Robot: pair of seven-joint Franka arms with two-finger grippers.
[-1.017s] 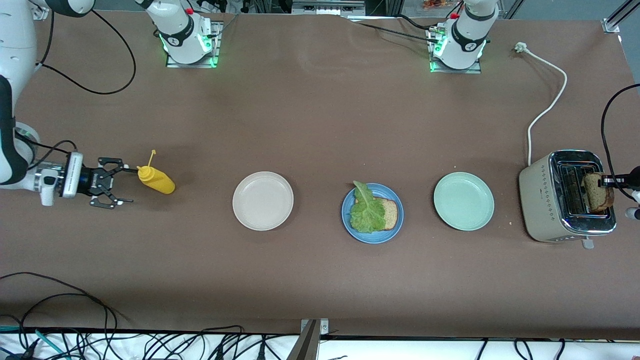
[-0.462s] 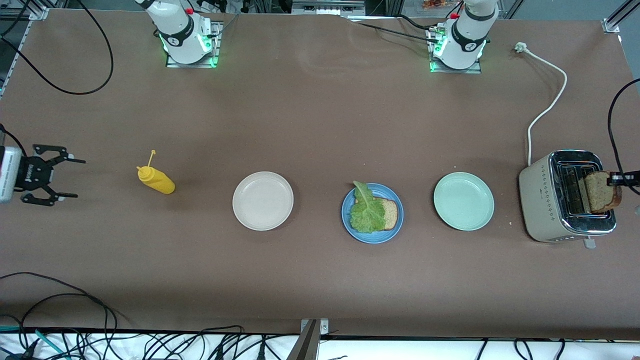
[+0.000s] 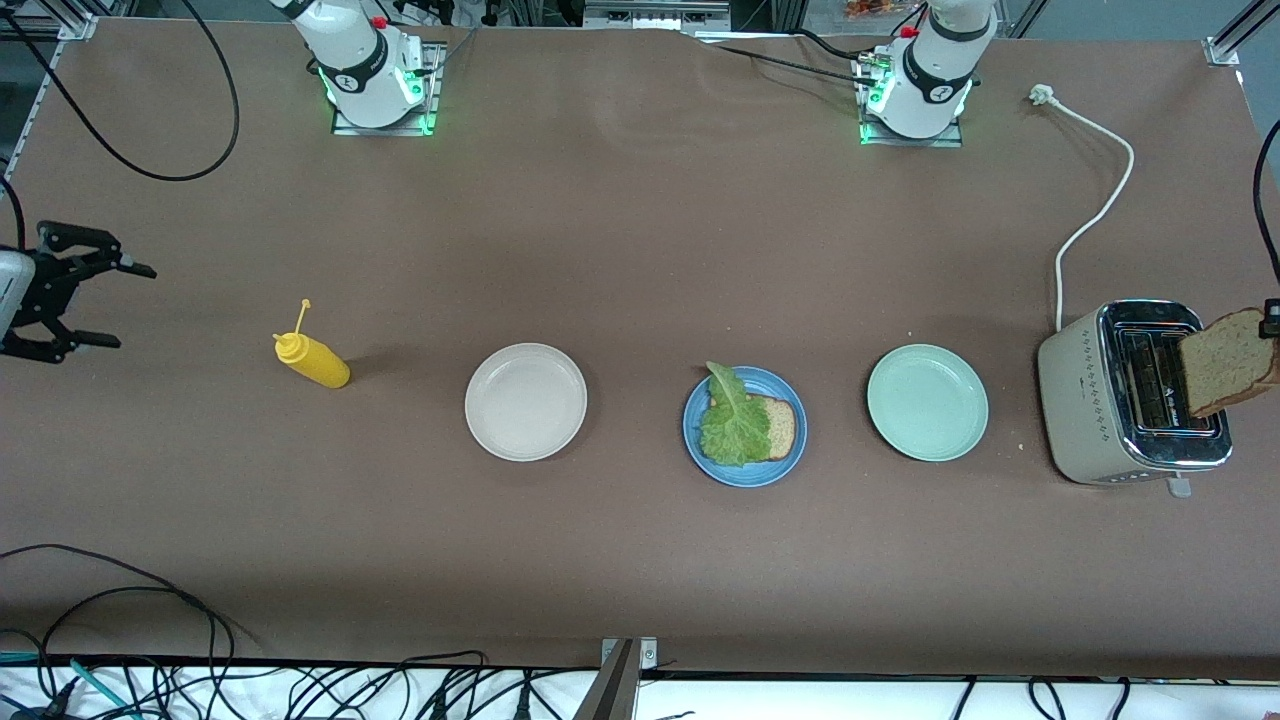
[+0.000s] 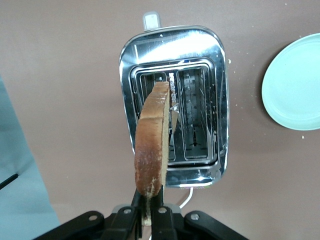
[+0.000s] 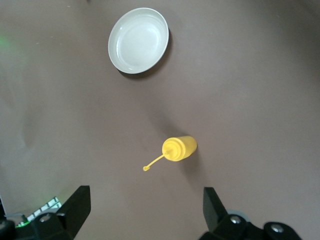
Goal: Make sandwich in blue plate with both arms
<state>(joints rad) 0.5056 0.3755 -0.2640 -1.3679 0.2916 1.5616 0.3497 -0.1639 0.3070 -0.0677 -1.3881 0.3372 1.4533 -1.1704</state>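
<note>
The left gripper [image 4: 148, 216] was clamped on the upper edge of the second bread slice [image 3: 1228, 362], holding it upright in the air over the toaster [image 3: 1135, 392]. The blue plate [image 3: 745, 472] sat between the cream plate [image 3: 526, 401] and the mint plate [image 3: 928, 402], with the first slice [image 3: 780, 427] and the lettuce leaf [image 3: 733, 425] on it. To do this step well, the arm should probably carry the slice level over the blue plate, turn it flat and release it low on the leaf. The right gripper [image 3: 62, 292], with fingers spread wide and empty, was moving over the table edge near the yellow bottle [image 3: 312, 358].
</note>
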